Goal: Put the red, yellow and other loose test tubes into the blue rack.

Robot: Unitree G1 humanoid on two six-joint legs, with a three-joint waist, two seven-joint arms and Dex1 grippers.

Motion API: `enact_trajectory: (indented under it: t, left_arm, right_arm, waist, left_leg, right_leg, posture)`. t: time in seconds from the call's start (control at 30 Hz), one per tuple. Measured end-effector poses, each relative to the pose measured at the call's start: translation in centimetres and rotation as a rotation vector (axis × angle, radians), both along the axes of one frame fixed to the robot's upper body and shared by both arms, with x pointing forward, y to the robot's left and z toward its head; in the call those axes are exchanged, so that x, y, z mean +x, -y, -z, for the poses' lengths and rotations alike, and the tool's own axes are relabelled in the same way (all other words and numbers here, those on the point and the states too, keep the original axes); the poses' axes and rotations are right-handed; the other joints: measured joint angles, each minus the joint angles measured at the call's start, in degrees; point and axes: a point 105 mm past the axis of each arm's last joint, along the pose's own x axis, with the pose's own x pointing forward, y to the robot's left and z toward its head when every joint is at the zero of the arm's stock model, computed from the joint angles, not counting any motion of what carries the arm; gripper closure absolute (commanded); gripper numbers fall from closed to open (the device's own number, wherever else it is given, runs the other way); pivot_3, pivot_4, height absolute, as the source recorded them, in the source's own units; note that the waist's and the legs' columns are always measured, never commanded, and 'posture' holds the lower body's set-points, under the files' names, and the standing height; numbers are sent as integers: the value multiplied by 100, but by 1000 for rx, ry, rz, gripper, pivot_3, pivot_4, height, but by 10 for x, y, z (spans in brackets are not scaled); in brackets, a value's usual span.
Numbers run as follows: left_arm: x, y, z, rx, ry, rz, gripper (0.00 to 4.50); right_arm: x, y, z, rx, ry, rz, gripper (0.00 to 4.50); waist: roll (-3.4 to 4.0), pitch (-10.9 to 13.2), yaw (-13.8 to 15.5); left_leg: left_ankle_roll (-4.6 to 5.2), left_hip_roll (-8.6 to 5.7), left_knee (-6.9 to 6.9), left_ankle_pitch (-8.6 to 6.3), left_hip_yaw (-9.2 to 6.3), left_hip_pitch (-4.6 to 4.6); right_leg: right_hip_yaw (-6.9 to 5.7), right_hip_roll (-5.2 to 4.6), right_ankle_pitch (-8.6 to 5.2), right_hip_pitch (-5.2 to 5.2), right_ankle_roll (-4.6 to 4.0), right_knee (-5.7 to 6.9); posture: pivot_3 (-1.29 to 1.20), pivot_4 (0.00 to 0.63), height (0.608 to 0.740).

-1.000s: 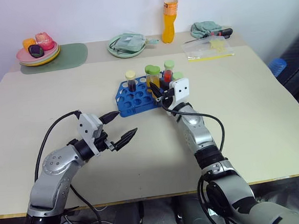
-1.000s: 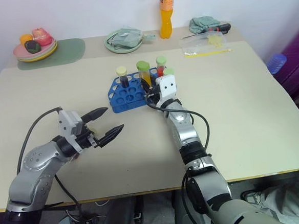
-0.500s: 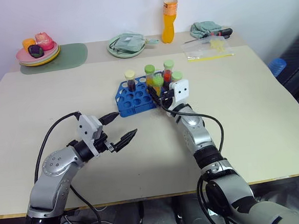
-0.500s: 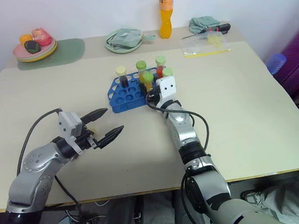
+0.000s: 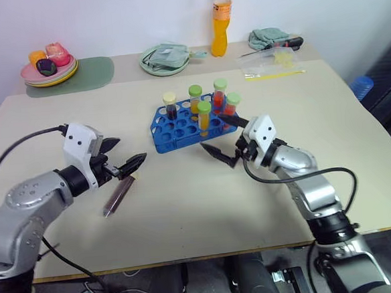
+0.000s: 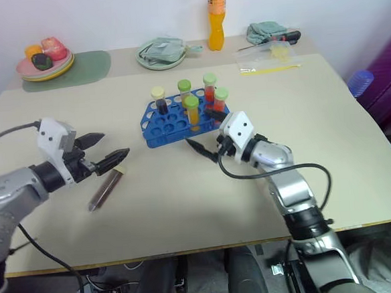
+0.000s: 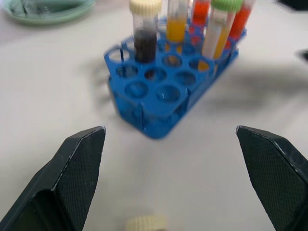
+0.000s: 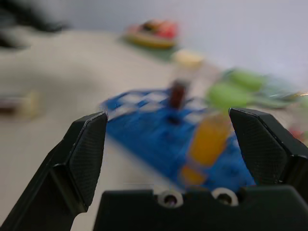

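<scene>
Blue rack (image 5: 184,126) near desk (image 5: 328,124) centre, five tubes standing upright in its holes: dark tube (image 5: 171,105) with pale cap at left end, yellow-orange tube (image 5: 204,116) forward of the rest, red ones behind. Front holes vacant, so room for more.

One loose tube (image 5: 118,195) flat on desk, well left of rack, dark contents, cap toward rack; lying on its side, so needs a grasp and a tilt upright before going in.

Left claw (image 5: 125,155) spread wide, empty, hanging just above loose tube's cap end, tips aimed toward rack. Probably lined up for the pickup.

Right claw (image 5: 220,137) wide apart, nothing held, just beside rack's near right corner and clear of it; placed as if done with the yellow-orange tube.

Left wrist view adds a pale cap (image 7: 146,223) low between its fingers (image 7: 77,173), likely the loose tube's, though blurred. Right wrist view gives rack from the side, yellow-orange tube between its spread fingers (image 8: 84,154).
</scene>
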Motion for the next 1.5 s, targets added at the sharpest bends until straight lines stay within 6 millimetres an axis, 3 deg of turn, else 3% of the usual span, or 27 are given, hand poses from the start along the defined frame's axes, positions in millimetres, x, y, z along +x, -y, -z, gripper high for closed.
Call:
enact_trajectory:
  t: [0.07, 0.17, 0.27, 0.37, 0.5, 0.8, 0.9, 1.1, 1.23, 1.3, 1.37, 1.43, 1.5]
  left_arm:
    - [3, -10, 1, 175, -111, -33, 0]
    - [7, -22, 1, 293, -345, -108, 0]
    - [0, -15, 13, 331, -523, -79, 0]
    - [0, -21, 29, 311, -647, -106, 0]
    - [7, -35, 43, 349, -716, -191, 0]
    - [15, -31, 51, 369, -759, -195, 0]
    - [19, -31, 54, 375, -762, -211, 827]
    - [21, -33, 53, 379, -754, -226, 3692]
    - [21, -32, 52, 375, -753, -223, 3772]
    - [23, -35, 49, 358, -713, -234, 3772]
    - [36, -34, 33, 316, -543, -223, 3772]
    - [53, -12, -9, 215, -170, -108, 3772]
    - [51, 7, -47, 158, 110, -26, 3772]
  right_arm:
    - [-18, -2, -1, -77, -26, -116, 37]
    - [-31, -14, -5, -109, -42, -238, 37]
    - [-34, -23, -11, -112, -32, -286, 37]
    - [-33, -28, -15, -103, -19, -298, 37]
    - [-35, -35, -13, -98, -26, -322, 37]
    - [-36, -39, -10, -101, -27, -314, 37]
    - [-35, -38, -8, -99, -31, -305, 0]
    - [-35, -40, -7, -101, -26, -299, 0]
    - [-35, -41, -7, -100, -27, -303, 0]
    - [-35, -41, -7, -100, -26, -303, 0]
    - [-35, -40, -8, -96, -24, -293, 0]
    - [-32, -35, -6, -82, -27, -246, 0]
    - [-27, -29, -4, -65, -29, -178, 0]
  waist:
    - [-3, 3, 11]
    - [-31, 18, 34]
    - [-37, 23, 22]
    - [-46, 28, 23]
    - [-51, 31, 41]
    - [-58, 35, 49]
    - [-58, 35, 49]
    - [-58, 35, 47]
    - [-58, 35, 47]
    - [-59, 35, 46]
    - [-62, 37, 49]
    - [-68, 38, 80]
    - [-67, 37, 90]
  left_leg:
    - [0, -2, -4, 0, -1, 6]
    - [0, -3, 2, 1, -6, 6]
    - [-1, -4, 2, 0, 0, 2]
    - [-1, -3, 1, 1, -2, -3]
    - [-2, -5, 2, 1, 1, -7]
    - [-3, -8, 8, 2, 0, -9]
    - [-3, -9, 8, 2, 1, -9]
    - [-3, -9, 8, 2, 1, -9]
    - [-3, -9, 9, 2, 1, -9]
    - [-3, -8, 9, 2, 0, -9]
    - [-3, -6, 9, 2, -1, -10]
    - [-10, 4, 7, 6, -4, -14]
    - [-12, -7, 9, 6, 2, -16]
  right_leg:
    - [0, 5, -1, 2, -1, 2]
    - [-3, 17, -2, 9, 0, -1]
    - [4, 7, -3, 2, 2, -1]
    - [3, 8, -3, -6, 2, 2]
    - [3, 3, -2, -8, 2, 2]
    - [3, -2, -2, -7, 3, 3]
    - [3, -2, -2, -7, 3, 5]
    - [3, -2, -2, -7, 3, 5]
    - [3, -3, -2, -7, 3, 5]
    - [3, -3, -2, -7, 3, 6]
    - [2, -4, -1, -9, 2, 6]
    - [1, -16, -1, -10, 1, -1]
    - [3, -32, 0, -8, 0, -4]
  posture:
    - [0, 150, 740]
    - [0, 150, 740]
    - [0, 150, 740]
    - [0, 150, 740]
    - [0, 150, 740]
    - [0, 150, 740]
    - [0, 150, 740]
    - [0, 150, 740]
    - [0, 150, 740]
    - [0, 150, 740]
    - [0, 150, 740]
    - [0, 150, 740]
    - [0, 150, 740]
